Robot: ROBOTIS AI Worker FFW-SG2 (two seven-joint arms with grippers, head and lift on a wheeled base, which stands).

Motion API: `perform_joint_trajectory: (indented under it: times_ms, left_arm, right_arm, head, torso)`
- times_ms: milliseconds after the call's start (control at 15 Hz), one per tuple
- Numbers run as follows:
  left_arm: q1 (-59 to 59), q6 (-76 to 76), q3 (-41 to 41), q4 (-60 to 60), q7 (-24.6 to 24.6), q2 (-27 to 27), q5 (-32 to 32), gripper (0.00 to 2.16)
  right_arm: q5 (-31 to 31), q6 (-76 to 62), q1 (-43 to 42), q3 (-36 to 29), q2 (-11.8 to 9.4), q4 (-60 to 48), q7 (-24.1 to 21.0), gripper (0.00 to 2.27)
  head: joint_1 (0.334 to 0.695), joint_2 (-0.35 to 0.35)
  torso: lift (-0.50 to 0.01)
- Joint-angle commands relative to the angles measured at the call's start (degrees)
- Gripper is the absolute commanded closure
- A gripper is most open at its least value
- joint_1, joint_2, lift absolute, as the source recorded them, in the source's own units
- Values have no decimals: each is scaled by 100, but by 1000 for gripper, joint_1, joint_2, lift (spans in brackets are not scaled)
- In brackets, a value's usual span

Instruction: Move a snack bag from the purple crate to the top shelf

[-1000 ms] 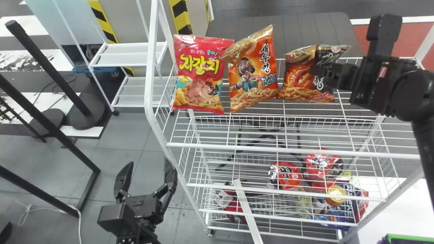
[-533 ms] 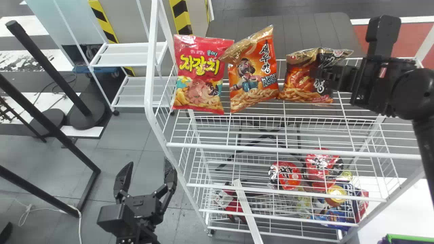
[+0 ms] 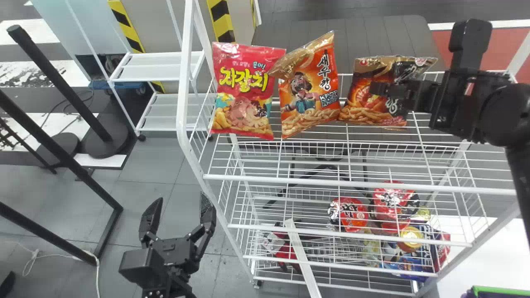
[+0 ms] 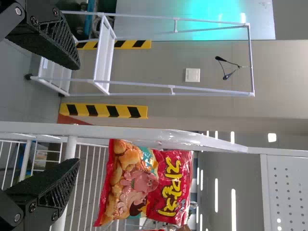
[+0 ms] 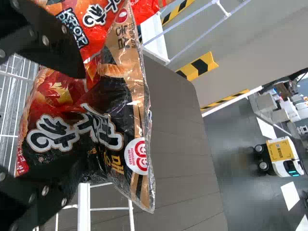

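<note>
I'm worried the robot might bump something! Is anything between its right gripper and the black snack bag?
Nothing visible is: the right gripper is at the black snack bag, a finger on either side.

From the operator's seat, I saw the left snack bag (image 3: 244, 91) at the back left corner of the top shelf (image 3: 356, 182). The middle snack bag (image 3: 308, 93) leaned against it along the back edge, with the right snack bag (image 3: 360, 111) just beside. Packets (image 3: 350, 213) lay lower in the rack (image 3: 182, 74), right of centre; the crate (image 3: 501, 290) sat before its front right corner.
</note>
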Motion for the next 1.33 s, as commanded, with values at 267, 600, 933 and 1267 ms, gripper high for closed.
perform_joint_trajectory:
  times_ms: [267, 600, 933, 1267]
  left_arm:
    - [-9, 0, -7, 9, 0, -9, 0, 147]
    - [-9, 0, -7, 0, 0, -17, 0, 147]
    - [-9, 0, -25, -9, 0, -17, 0, 147]
    - [-26, 0, -42, -9, 0, -26, 0, 147]
  right_arm:
    - [-62, 219, 67, -21, 5, -158, 61, 56]
    - [-150, 570, 603, -30, 5, -1011, 69, 56]
    - [-211, 430, 2132, -355, -114, -2716, 280, 60]
    - [-80, -1820, 3723, -584, -229, -3401, 553, 63]
  head:
    - [695, 165]
    - [695, 171]
    - [695, 172]
    - [695, 130]
  torso:
    - [0]
    - [0]
    - [0]
    - [0]
